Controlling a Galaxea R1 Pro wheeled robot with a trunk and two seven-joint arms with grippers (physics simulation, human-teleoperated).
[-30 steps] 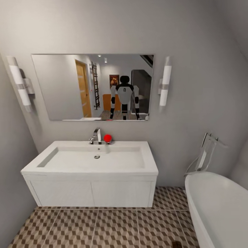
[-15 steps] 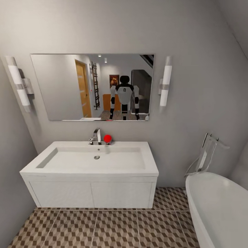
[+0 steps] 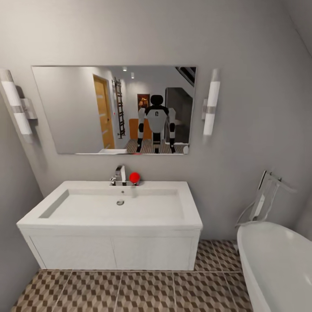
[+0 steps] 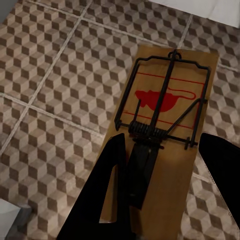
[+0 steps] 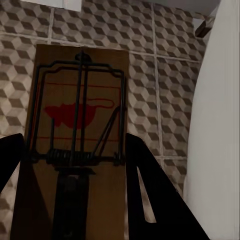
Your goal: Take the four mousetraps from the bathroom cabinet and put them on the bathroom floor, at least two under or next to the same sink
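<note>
One bathroom sink (image 3: 117, 208) faced the head camera, white, with a chrome tap (image 3: 120, 174) beneath a mirror (image 3: 112, 108); the bathroom floor (image 3: 130, 292) ran under it, a white bathtub (image 3: 277, 264) beside. At the left wrist, the left hand (image 4: 167, 165) was clamped on a mousetrap (image 4: 165, 110) above the tiles. At the right wrist, the right hand (image 5: 70, 165) gripped another mousetrap (image 5: 75, 115), the tub wall nearby.

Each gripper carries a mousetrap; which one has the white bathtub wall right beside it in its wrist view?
The right gripper's mousetrap: the bathtub rises alongside it. The left one has patterned floor around it.
</note>
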